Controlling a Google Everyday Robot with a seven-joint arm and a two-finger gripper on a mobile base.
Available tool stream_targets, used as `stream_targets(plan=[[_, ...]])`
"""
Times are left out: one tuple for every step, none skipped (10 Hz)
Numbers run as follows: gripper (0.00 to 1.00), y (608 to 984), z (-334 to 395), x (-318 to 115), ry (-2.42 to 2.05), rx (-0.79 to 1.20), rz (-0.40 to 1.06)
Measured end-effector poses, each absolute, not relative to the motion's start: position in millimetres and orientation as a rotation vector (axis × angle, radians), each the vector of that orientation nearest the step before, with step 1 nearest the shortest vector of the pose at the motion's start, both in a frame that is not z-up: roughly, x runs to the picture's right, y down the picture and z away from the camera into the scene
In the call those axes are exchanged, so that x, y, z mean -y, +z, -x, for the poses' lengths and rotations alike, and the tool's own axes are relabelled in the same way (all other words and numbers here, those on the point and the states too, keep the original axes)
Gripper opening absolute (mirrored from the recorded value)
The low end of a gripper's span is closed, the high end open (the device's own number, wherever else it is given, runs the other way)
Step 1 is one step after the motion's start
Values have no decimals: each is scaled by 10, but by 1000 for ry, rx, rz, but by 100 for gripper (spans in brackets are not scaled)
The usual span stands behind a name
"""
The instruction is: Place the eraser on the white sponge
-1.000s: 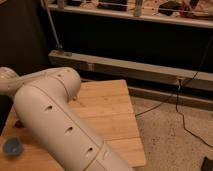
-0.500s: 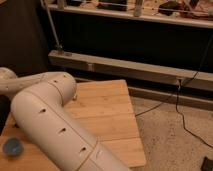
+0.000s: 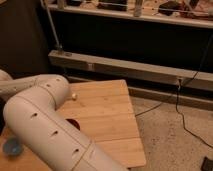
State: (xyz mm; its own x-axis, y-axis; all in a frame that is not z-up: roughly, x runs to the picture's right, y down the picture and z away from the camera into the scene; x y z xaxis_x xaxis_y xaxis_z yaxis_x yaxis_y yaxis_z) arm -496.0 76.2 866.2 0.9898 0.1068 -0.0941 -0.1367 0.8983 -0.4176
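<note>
My white arm (image 3: 50,125) fills the lower left of the camera view and covers much of the wooden table (image 3: 107,117). The gripper is out of view, hidden behind or beyond the arm at the left. The eraser is hidden. A small off-white bit (image 3: 73,96) shows on the table just right of the arm's elbow; I cannot tell whether it is an end of the white sponge. A dark red edge (image 3: 74,123), likely the red bowl, peeks out from behind the arm.
A blue round thing (image 3: 11,147) lies at the table's front left. The table's right edge drops to a speckled floor (image 3: 170,140) with a black cable (image 3: 182,107). A metal rail and a dark shelf unit (image 3: 130,67) stand behind the table.
The arm's elbow has shifted slightly left and down. The dark red edge beside the arm now shows.
</note>
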Motion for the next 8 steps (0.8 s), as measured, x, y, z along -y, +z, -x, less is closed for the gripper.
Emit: stream_targets(plan=[[68, 8679, 4919, -780, 116, -91, 431], [76, 8707, 4860, -789, 111, -113, 428], [80, 8748, 4784, -791, 112, -140, 426], [80, 8772, 4744, -795, 124, -156, 435], [80, 8800, 4716, -813, 155, -169, 461], [80, 8822, 4701, -815, 195, -174, 491], [80, 8838, 4694, -827, 219, -177, 512], [80, 8854, 4691, -826, 250, -178, 541]])
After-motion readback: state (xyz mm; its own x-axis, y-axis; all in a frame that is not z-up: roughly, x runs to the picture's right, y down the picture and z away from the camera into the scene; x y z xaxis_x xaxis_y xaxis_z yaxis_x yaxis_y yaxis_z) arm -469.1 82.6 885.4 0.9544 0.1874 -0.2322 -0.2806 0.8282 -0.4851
